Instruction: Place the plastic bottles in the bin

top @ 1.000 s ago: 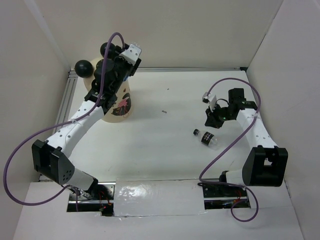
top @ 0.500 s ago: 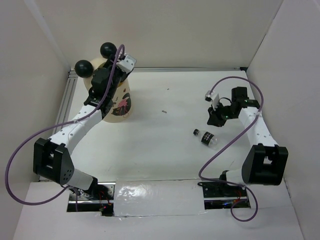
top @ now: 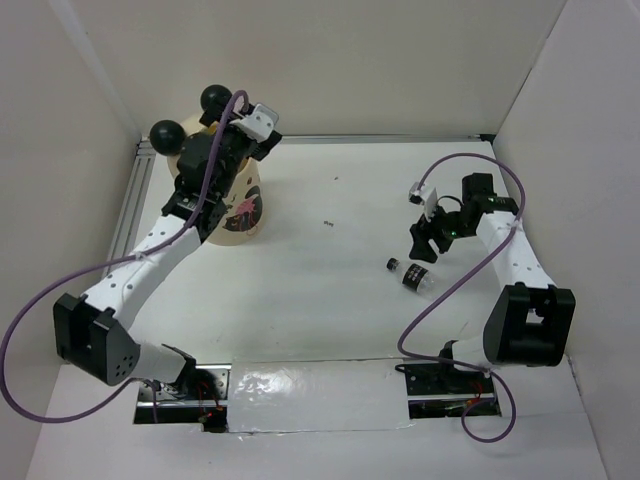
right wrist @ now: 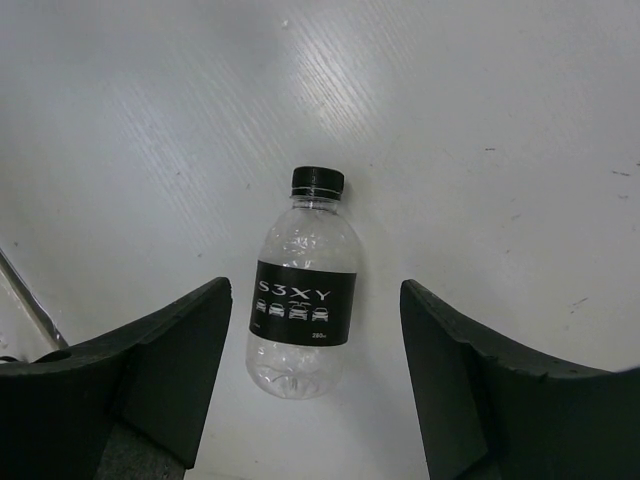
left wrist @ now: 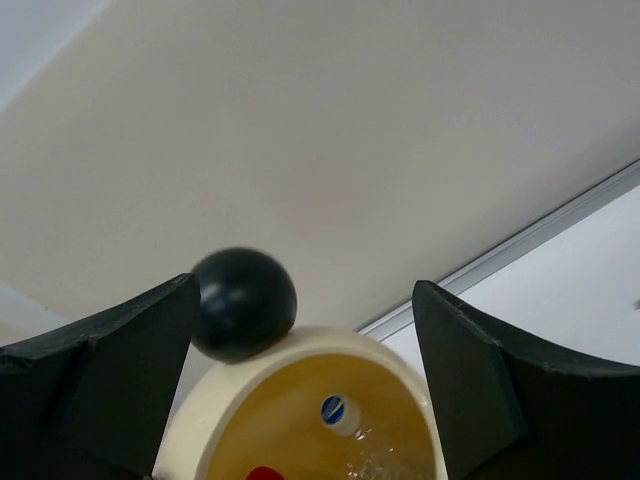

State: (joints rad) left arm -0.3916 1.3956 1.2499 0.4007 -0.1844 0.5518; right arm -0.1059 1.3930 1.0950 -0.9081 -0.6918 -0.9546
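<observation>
The bin (top: 238, 215), cream with two black ball ears, stands at the table's far left. My left gripper (top: 222, 155) hangs open over its mouth. In the left wrist view the open left gripper (left wrist: 306, 330) frames the bin's rim (left wrist: 300, 342) and one ear (left wrist: 243, 303). A clear plastic bottle with a blue cap (left wrist: 340, 412) lies inside on the yellow lining, next to something red (left wrist: 265, 474). A black-label plastic bottle (top: 415, 277) lies on its side at the right. My right gripper (top: 422, 245) is open just above it. In the right wrist view the open right gripper (right wrist: 316, 330) straddles this bottle (right wrist: 303, 295) without touching.
White walls close in the table at the back and on both sides. An aluminium rail (top: 135, 200) runs along the left edge behind the bin. A shiny white taped strip (top: 310, 395) lies between the arm bases. Purple cables loop beside each arm.
My left gripper settled over the bin's mouth and opened. My right gripper opened from shut above the black-label bottle, which has not moved.
</observation>
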